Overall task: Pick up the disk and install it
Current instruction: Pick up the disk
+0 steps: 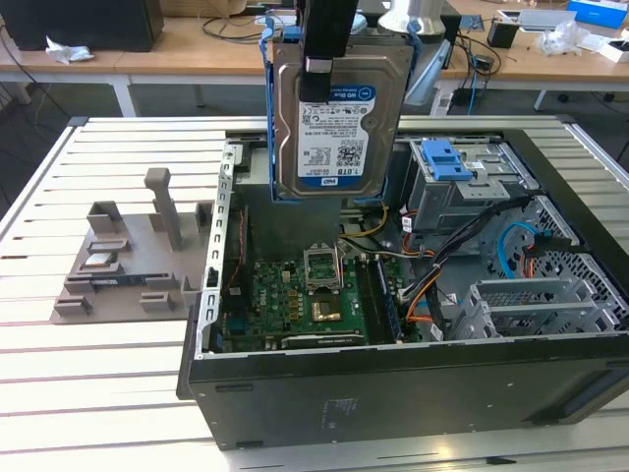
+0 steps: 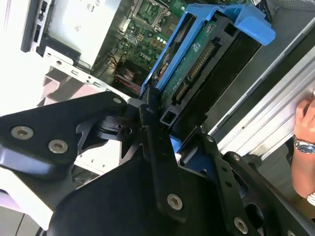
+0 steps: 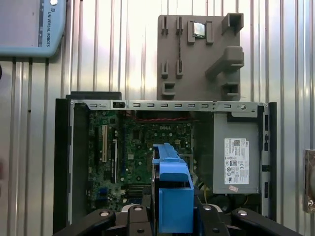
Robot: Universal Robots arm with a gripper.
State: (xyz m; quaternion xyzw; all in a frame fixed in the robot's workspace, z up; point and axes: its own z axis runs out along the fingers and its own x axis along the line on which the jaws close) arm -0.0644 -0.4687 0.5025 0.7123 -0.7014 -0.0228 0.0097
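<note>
Exterior view: one disk in one gripper.

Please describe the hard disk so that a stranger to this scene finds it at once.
Look at the open computer case on the slatted table. Above its green board the gripper holds the disk upright. Its silver body and white-and-blue label set it apart from the bare blue bracket nearby.

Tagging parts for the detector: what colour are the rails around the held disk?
Blue; the rails show best in the second wrist view.
</note>
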